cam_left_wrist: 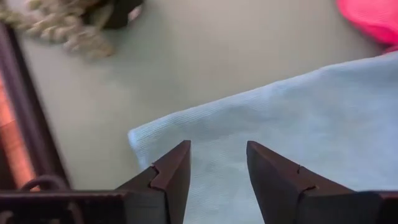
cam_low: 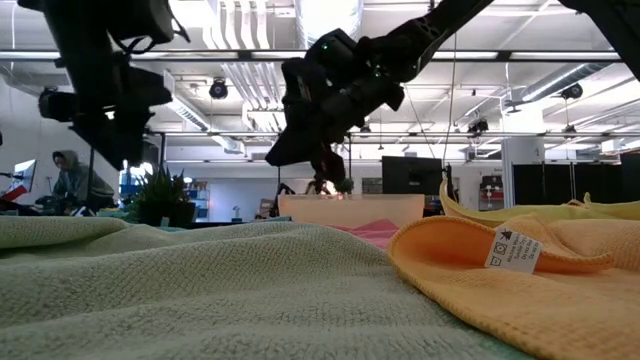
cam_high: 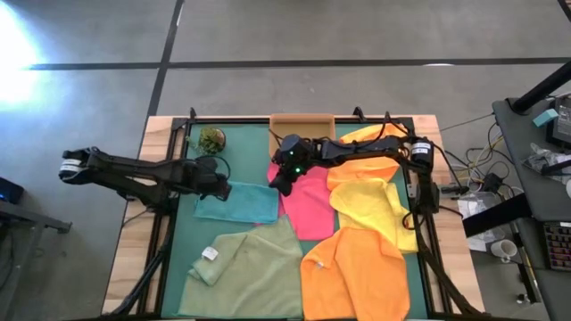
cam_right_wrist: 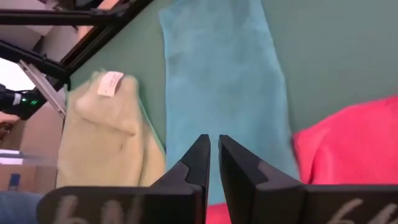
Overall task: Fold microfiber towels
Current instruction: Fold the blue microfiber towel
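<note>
A teal towel [cam_high: 239, 203] lies folded into a strip on the green mat [cam_high: 250, 152]. My left gripper [cam_left_wrist: 217, 174] hovers open over the strip's left end, with the towel's corner [cam_left_wrist: 140, 134] just beyond its fingertips and nothing between them. My right gripper [cam_right_wrist: 213, 155] is shut and empty above the strip's right end [cam_high: 272, 201], beside the hot pink towel [cam_high: 308, 205]. Both grippers hang clear of the cloth in the low view, the right one [cam_low: 333, 165] near the middle. A pale sage towel [cam_high: 250, 267], a yellow one [cam_high: 370, 209] and an orange one [cam_high: 357, 272] lie spread nearer the front.
A small potted plant [cam_high: 211, 139] stands at the mat's far left, and a tan cardboard tray [cam_high: 302, 125] sits at the far edge. Another orange cloth [cam_high: 370, 152] lies under the right arm. The sage towel's white tag [cam_high: 211, 254] points left.
</note>
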You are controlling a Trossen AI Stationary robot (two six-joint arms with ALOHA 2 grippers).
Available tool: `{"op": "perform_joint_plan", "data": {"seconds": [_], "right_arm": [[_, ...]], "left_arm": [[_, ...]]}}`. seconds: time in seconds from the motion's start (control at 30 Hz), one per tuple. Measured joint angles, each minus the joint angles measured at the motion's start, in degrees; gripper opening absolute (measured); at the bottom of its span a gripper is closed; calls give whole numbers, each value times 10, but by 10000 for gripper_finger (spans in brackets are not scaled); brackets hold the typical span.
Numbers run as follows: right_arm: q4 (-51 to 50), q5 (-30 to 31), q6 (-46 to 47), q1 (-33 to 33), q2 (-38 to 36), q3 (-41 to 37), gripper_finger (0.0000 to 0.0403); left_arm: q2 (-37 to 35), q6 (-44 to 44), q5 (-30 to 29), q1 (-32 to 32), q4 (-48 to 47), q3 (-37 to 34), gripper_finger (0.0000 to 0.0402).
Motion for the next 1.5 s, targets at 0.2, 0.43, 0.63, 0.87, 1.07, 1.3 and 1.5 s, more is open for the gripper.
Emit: {"op": "perform_joint_plan", "data": {"seconds": [0.2, 0.43, 0.63, 0.87, 1.07, 1.3, 1.5], "right_arm": [[-58, 1, -77, -13, 0, 35, 30], [-132, 0, -154, -28, 0, 70, 77], [-133, 1, -170, -33, 1, 70, 119], [-134, 1, -172, -48, 1, 70, 134], [-148, 1, -173, -65, 1, 70, 130], [-152, 1, -174, -71, 1, 70, 118], [-155, 1, -176, -71, 0, 70, 111]], "left_arm": [[1, 52, 16, -11, 96, -8, 141], [1, 79, 21, -29, 151, -10, 141], [8, 79, 64, -30, 223, -46, 141], [33, 29, 136, -33, 267, -88, 131], [68, -31, 168, -34, 258, -111, 107], [142, -43, 169, -26, 261, -106, 78], [199, -35, 173, -2, 257, -99, 56]]}}
